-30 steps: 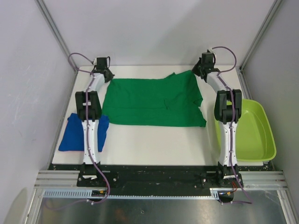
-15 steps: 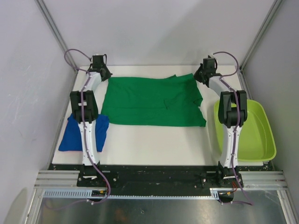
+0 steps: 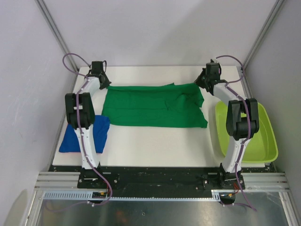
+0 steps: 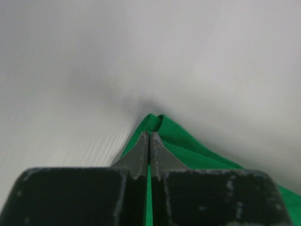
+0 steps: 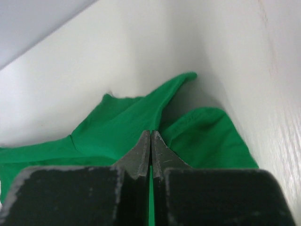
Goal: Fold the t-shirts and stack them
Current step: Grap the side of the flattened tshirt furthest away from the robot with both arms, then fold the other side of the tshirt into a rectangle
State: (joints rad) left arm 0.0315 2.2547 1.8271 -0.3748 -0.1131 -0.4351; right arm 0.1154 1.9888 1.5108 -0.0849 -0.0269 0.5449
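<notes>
The green t-shirt [image 3: 153, 106] lies spread across the far middle of the white worktop [image 3: 155, 146]. Its far edge runs close to the worktop's far edge and its near edge crosses about the middle. A broad bare strip of worktop lies between that near edge and the worktop's near edge. Bare strips also show at the far left and far right corners, beyond the arms. The blue t-shirt [image 3: 73, 136] sits bunched at the left edge, towards the near left corner, and is partly hidden under the left arm. It touches the green one at that shirt's near left corner. A lime tub [image 3: 261, 136] stands on the near right part of the worktop, reaching over its right edge, just beside the right arm. Grey walls [image 3: 155, 33] close in the back and both sides.

By count there are two t-shirts, one tub and two arms.

The left tool [image 3: 104, 82] is at the green t-shirt's far left corner and the right tool [image 3: 203, 81] is at its far right corner. Both are clenched on the cloth.

The overhead view alone shows the blue t-shirt, the tub and the whole layout. The left wrist view shows the left tool [image 4: 149, 134] with its jaws pressed together. A sliver of green cloth [image 4: 188, 141] shows in the seam between them, and a pointed corner of it pokes out ahead onto white worktop [image 4: 70, 117]. The right wrist view shows the right tool [image 5: 150, 133] pinched the same way. Rumpled green folds [image 5: 117, 127] rise ahead of it, a ridge and a rounded hem, which the overhead view flattens.
</notes>
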